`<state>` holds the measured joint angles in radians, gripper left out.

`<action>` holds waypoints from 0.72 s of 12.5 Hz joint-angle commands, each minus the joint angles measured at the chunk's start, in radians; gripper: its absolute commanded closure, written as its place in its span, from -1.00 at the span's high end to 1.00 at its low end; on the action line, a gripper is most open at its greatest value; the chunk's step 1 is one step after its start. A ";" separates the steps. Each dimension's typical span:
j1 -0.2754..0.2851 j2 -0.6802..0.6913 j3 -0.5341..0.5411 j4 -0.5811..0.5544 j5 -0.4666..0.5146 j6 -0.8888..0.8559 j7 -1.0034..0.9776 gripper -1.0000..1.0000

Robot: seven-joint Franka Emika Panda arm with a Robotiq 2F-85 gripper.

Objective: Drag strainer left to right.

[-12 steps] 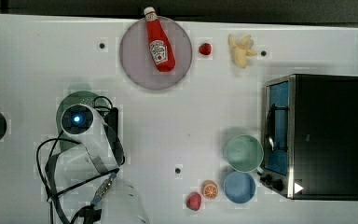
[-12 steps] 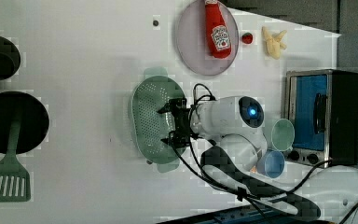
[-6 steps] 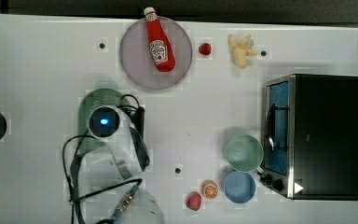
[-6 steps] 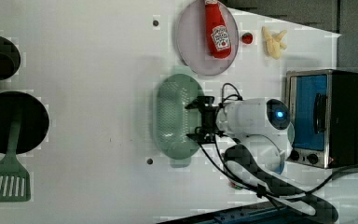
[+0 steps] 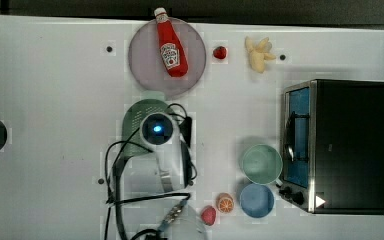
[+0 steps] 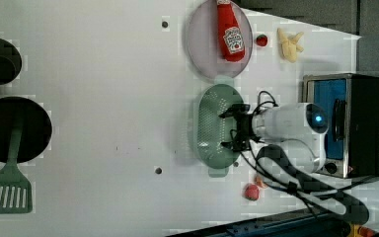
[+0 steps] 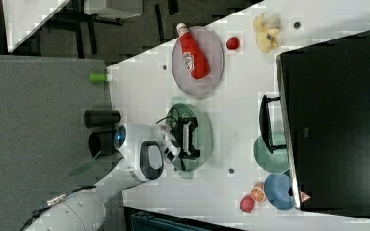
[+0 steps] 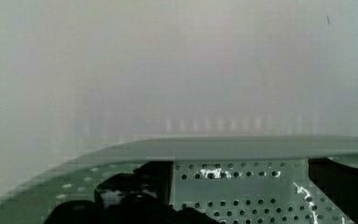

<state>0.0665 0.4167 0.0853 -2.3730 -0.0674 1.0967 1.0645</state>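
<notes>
Mint-green strainer [image 6: 212, 129] sits directly under the claw [image 6: 233, 129], fingers spread wide inside the bowl, gripping nothing; long axis runs across the rightward drag in left view.

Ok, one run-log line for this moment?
phase: dragging | gripper: open, inside strainer | strainer: below ketchup plate in top view

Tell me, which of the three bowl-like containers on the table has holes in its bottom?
The strainer, the large oval mint-green one beneath the fingers. The round green bowl and blue bowl beside the oven are smooth.
</notes>
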 commanded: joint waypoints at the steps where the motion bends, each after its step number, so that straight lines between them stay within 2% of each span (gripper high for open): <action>1: -0.045 -0.021 -0.071 0.010 -0.017 -0.012 -0.168 1.00; 9: -0.057 -0.021 -0.217 0.010 -0.017 0.016 -0.300 1.00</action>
<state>0.0167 0.4175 -0.1339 -2.3672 -0.0744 1.1211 0.8252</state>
